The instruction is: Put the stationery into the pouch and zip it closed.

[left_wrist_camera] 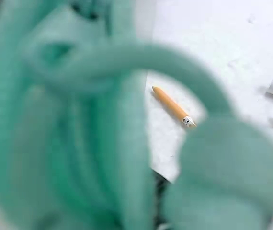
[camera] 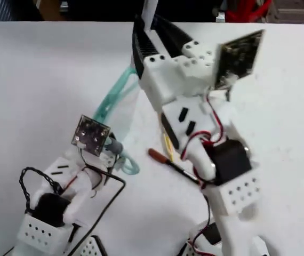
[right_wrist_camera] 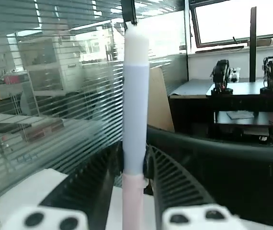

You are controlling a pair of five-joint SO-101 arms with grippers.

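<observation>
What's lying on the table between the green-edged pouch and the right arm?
A slim stick with an orange-brown tip and dark shaft, probably a pen, lies there on the white table, as the high view shows.

Bright, even light from above floods the high view; the white bench [camera: 40, 69] glares almost to washout, and the shadows under the arms are faint and soft. In the left wrist view the pouch [left_wrist_camera: 79, 143] sits so close to the lens that it is a green blur, while the pencil [left_wrist_camera: 172, 106] beyond it is in focus and casts a thin shadow. In the right wrist view daylight comes through the window [right_wrist_camera: 237, 19] and blinds [right_wrist_camera: 55, 96], the held stick [right_wrist_camera: 135, 120] has a top end that glows pale, and the near foreground is soft.
</observation>
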